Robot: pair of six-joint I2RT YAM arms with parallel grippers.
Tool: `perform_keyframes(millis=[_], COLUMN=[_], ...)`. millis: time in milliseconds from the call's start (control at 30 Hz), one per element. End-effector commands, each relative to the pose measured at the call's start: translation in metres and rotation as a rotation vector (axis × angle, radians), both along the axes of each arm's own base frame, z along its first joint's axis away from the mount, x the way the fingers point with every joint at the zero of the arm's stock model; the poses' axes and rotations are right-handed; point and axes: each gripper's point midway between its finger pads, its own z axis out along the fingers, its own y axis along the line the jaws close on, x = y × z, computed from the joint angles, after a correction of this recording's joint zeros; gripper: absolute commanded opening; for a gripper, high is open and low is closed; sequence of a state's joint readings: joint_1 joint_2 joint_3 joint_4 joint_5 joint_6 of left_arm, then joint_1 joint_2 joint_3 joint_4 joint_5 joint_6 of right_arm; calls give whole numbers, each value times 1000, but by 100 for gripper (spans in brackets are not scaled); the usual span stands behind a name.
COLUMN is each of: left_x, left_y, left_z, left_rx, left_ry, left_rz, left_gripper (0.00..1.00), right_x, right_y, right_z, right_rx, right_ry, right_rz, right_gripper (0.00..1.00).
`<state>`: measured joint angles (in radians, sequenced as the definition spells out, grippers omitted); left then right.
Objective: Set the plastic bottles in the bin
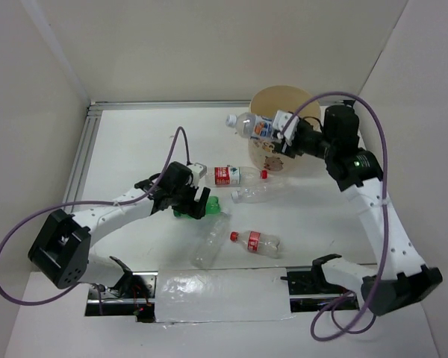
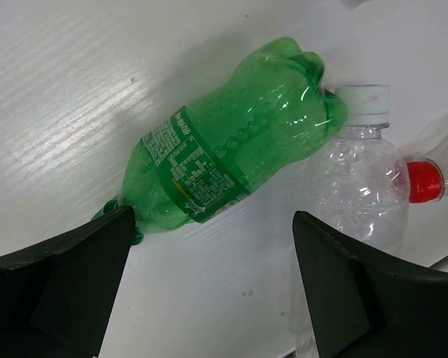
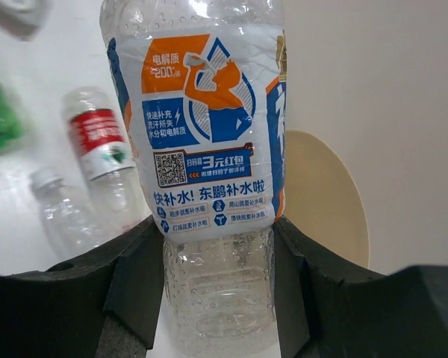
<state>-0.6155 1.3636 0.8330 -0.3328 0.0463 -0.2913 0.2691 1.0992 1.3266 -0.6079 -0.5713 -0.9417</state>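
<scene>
Bottles (image 1: 255, 241) counted six, five lying on table (image 1: 134, 149), green bottle (image 2: 224, 149) between left gripper's (image 2: 213, 250) spread-apart fingers, blue-labelled bottle (image 3: 205, 127) clamped in right gripper (image 3: 216, 257), one bin (image 1: 272, 97)

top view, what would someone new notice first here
The right gripper holds a blue-and-orange labelled bottle sideways by the left side of the cream bin, at the back, right of centre. In the middle, the left gripper is open over a bright green bottle lying flat, with clear red-capped bottles scattered around it.
</scene>
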Motion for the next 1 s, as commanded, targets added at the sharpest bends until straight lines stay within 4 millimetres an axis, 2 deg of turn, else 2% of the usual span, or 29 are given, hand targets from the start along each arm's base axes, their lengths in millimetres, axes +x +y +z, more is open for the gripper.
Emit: perform_keyframes(millis=[0, 67, 100, 167, 233, 267, 300, 333, 367, 467, 533, 567, 600, 633, 733, 867, 900, 933, 967], left_x=[14, 15, 15, 17, 16, 18, 17, 17, 16, 14, 12, 11, 11, 11, 10, 11, 11, 11, 11], left_y=[-13, -13, -13, -14, -14, -15, -14, -14, -16, -16, -17, -16, -16, -16, -17, -17, -17, -17, -18], left_z=[14, 7, 7, 1, -5, -7, -12, -14, -17, -27, -32, -35, -35, -39, -39, -37, -37, -37, -34], left_rx=[-36, -29, -24, -17, -7, -8, 1, 1, -4, 10, 14, 20, 20, 26, 28, 28, 28, 28, 23], left_ry=[-52, -41, -45, -33, -18, -19, -6, -6, 2, 29, 43, 52, 52, 61, 69, 69, 69, 69, 61], left_rz=[-47, -47, -54, -54, -54, -54, -54, -54, -61, -74, -88, -88, -88, -88, -100, -100, -100, -100, -100], left_gripper=[100, 100, 100, 100, 98, 95, 94, 94, 90, 85, 76, 72, 67, 57, 44, 19, 2, 0, 0], right_x=[58, 78, 85, 100, 109, 112, 110, 110, 106, 96, 84, 81, 73, 73, 73, 73, 71, 70, 70], right_y=[-23, -28, -33, -36, -46, -47, -49, -55, -52, -57, -56, -56, -51, -54, -58, -68, -66, -68, -68], right_z=[20, 14, 20, 4, -6, -22, -20, -23, -24, -7, 5, 3, 11, 11, 2, -4, -4, 1, -4], right_rx=[75, 98, 104, 105, 84, 75, 81, 86, 110, 173, 222, 229, 248, 265, 266, 274, 277, 281, 281], right_ry=[-63, -35, -48, -4, 21, 74, 81, 97, 122, 118, 131, 148, 152, 167, 178, 199, 201, 183, 195], right_rz=[-189, -224, -234, -254, -276, -273, -267, -269, -244, -242, -206, -192, -159, -169, -181, -196, -183, -180, -182], right_gripper=[34, 34, 34, 36, 52, 66, 97, 100, 100, 100, 100, 100, 100, 100, 100, 100, 100, 100, 100])
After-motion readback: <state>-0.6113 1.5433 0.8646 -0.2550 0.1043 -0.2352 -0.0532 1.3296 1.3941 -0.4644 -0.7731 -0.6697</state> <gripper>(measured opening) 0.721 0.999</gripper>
